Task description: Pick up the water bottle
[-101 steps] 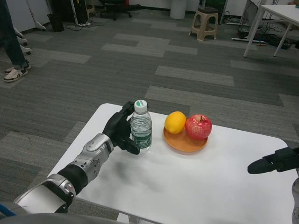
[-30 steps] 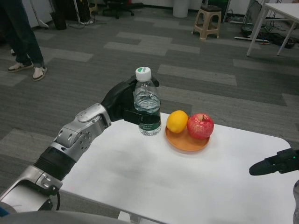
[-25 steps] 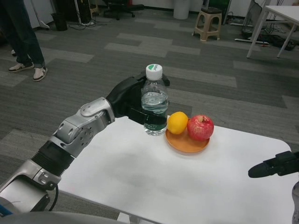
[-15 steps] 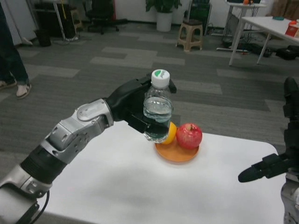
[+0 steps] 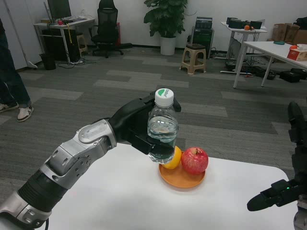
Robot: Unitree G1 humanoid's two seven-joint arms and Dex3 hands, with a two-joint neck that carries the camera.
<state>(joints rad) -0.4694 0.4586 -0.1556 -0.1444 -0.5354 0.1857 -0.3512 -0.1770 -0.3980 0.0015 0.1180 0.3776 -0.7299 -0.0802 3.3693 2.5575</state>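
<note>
Clear plastic, one water bottle (image 5: 162, 125) with a white cap was held upright above the desk (image 5: 120, 191), gripped by the left robot hand (image 5: 135, 124). Behind it sat one orange plate (image 5: 182, 176) carrying one lemon (image 5: 171, 158) and one red apple (image 5: 194, 160). The right robot hand (image 5: 271, 196) hovered at the near right, whether open or closed I cannot tell.

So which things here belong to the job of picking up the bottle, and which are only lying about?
Belong to the job: water bottle, held off the table by the left hand.

Only lying about: orange plate, lemon, red apple, right hand waiting low at right.
</note>
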